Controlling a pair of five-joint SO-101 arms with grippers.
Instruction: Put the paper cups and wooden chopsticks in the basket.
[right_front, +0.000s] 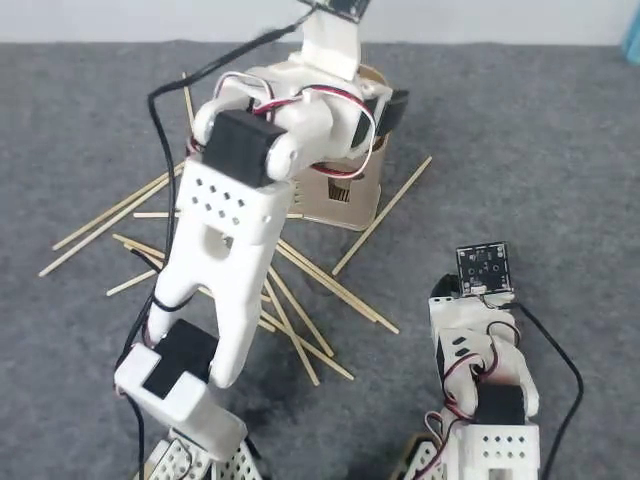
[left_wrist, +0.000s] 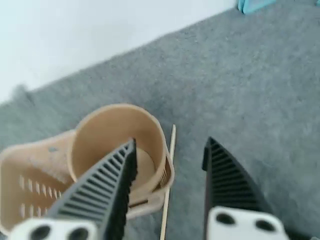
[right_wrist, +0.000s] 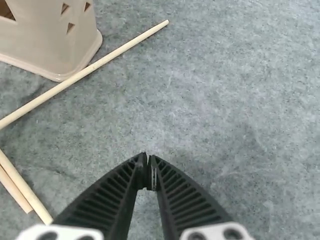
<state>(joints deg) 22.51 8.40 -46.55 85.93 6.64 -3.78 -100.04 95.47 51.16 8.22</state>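
The left gripper (left_wrist: 171, 142) is hanging over the basket (left_wrist: 30, 180) with its jaws standing wide apart and holding nothing. The paper cup (left_wrist: 110, 132) is standing upright inside the basket, at one end of it. One toothed finger (left_wrist: 112, 175) is hanging over the mouth of the cup and the other finger is hanging outside, over the grey carpet (right_front: 520, 150), so the near wall of the cup is lying between the two. Whether a finger is touching the cup, I cannot tell. One wooden chopstick (left_wrist: 164, 215) is lying on the carpet just beside the basket, under the gap of the jaws.

The right gripper (right_wrist: 148, 160) is hovering low over bare carpet with its jaws pressed together and nothing between them. A long chopstick (right_wrist: 90, 67) is lying ahead of it, touching the foot of the basket, and two more chopstick ends (right_wrist: 20, 192) are lying to one side of it.

Whether the cup or the basket is carrying any print, I cannot tell.

Counting: I am seeing one paper cup and one basket. The scattered chopsticks (right_front: 320, 285) are lying crossed on the carpet around the left arm and beside the basket, about a dozen. The arm is covering some of them, so the exact number I cannot give.
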